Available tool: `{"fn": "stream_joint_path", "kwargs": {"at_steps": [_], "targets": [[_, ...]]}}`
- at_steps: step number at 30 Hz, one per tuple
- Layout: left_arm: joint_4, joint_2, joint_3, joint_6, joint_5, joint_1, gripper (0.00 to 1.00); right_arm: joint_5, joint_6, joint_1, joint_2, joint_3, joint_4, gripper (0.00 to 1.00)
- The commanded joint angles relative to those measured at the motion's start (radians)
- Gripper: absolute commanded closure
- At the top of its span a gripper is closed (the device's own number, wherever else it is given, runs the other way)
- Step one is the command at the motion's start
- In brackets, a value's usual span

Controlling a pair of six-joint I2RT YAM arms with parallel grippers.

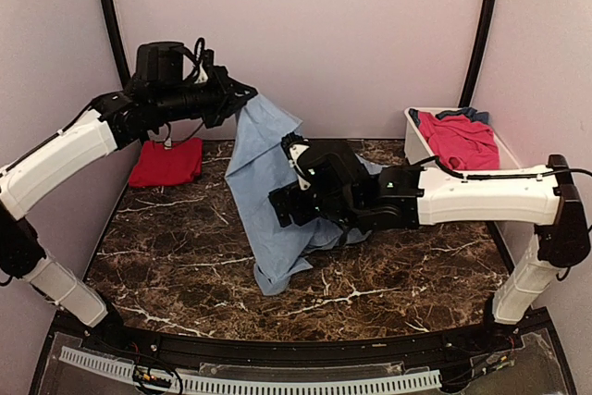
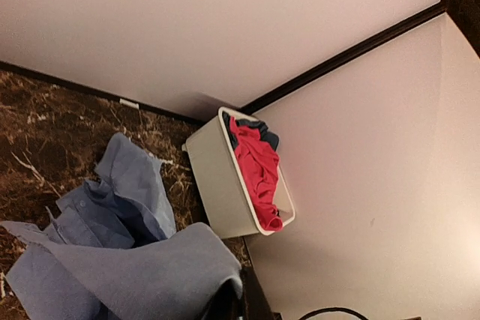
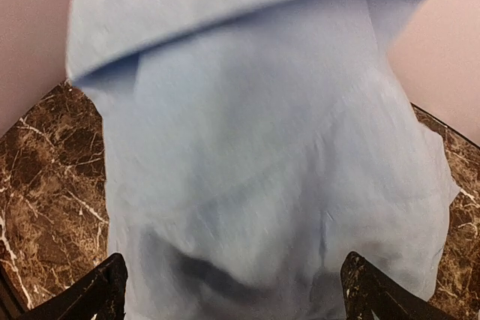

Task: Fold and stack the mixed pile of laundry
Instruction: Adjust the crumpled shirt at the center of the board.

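Gripper on the left arm (image 1: 238, 104) is clamped on an upper edge of the light-blue shirt (image 1: 264, 182) and holds it raised at the far side of the bench (image 1: 185, 238). This seems meant to let the cloth hang and open under its own weight. The shirt's lower part trails onto the bench near the middle, so it is not lifted free.

The right gripper (image 3: 232, 264) has its fingers spread wide apart and grips nothing. It faces the hanging cloth from close by, likely placed to catch a second edge so the shirt can be stretched flat for folding.

One red piece (image 1: 166, 162) lies folded at the far left, probably the start of the stack.

One white tub (image 1: 414, 147) stands at the far right. It holds two visible garments: one pink-red piece (image 1: 460, 141) and one darker blue piece (image 1: 474, 115) behind it.

That makes four garments in view, with most of the folding still ahead.
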Motion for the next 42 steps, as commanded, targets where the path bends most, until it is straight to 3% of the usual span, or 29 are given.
{"fn": "stream_joint_path", "kwargs": {"at_steps": [1,5,11,15,21,24,26,28,29,30,31,33,35,38,42], "targets": [[-0.048,-0.249,0.026,0.157,-0.255,0.002,1.00,-0.160,-0.078,-0.011,-0.136,-0.032,0.088,0.04],[-0.136,-0.308,0.113,0.233,-0.328,0.002,1.00,-0.345,-0.161,-0.020,-0.222,-0.012,0.103,0.04],[-0.038,-0.250,0.176,0.240,-0.204,-0.012,1.00,-0.475,-0.118,-0.094,-0.345,-0.019,0.038,0.05],[0.002,-0.032,0.313,0.336,-0.197,-0.148,1.00,-0.485,-0.084,-0.138,-0.427,-0.090,-0.015,0.05],[-0.102,0.438,0.860,0.348,-0.096,-0.284,1.00,-0.500,0.010,-0.224,-0.575,-0.235,-0.047,0.06],[-0.142,0.599,0.980,0.340,-0.069,-0.314,1.00,-0.461,0.061,-0.266,-0.630,-0.284,-0.126,0.06],[-0.124,0.618,0.935,0.329,-0.019,-0.325,1.00,-0.424,0.092,-0.286,-0.666,-0.320,-0.175,0.06],[-0.145,0.619,0.872,0.419,-0.001,-0.346,0.93,-0.411,0.119,-0.305,-0.714,-0.365,-0.207,0.06],[-0.162,0.618,0.841,0.467,0.011,-0.363,0.71,-0.411,0.130,-0.313,-0.734,-0.386,-0.221,0.06],[-0.236,0.617,0.836,0.548,-0.009,-0.371,0.60,-0.408,0.147,-0.322,-0.751,-0.407,-0.229,0.06],[-0.278,0.610,0.834,0.573,-0.029,-0.378,0.36,-0.410,0.159,-0.333,-0.766,-0.426,-0.233,0.06],[-0.398,0.571,0.795,0.604,-0.100,-0.367,0.19,-0.416,0.179,-0.343,-0.777,-0.452,-0.247,0.05],[-0.409,0.468,0.620,0.601,-0.127,-0.334,0.15,-0.415,0.191,-0.345,-0.772,-0.466,-0.261,0.05],[-0.221,0.261,0.152,0.572,-0.118,-0.269,0.04,-0.449,0.212,-0.347,-0.742,-0.479,-0.269,0.06],[-0.140,0.051,-0.210,0.530,-0.025,-0.110,0.01,-0.493,0.232,-0.348,-0.702,-0.507,-0.241,0.07]]}}
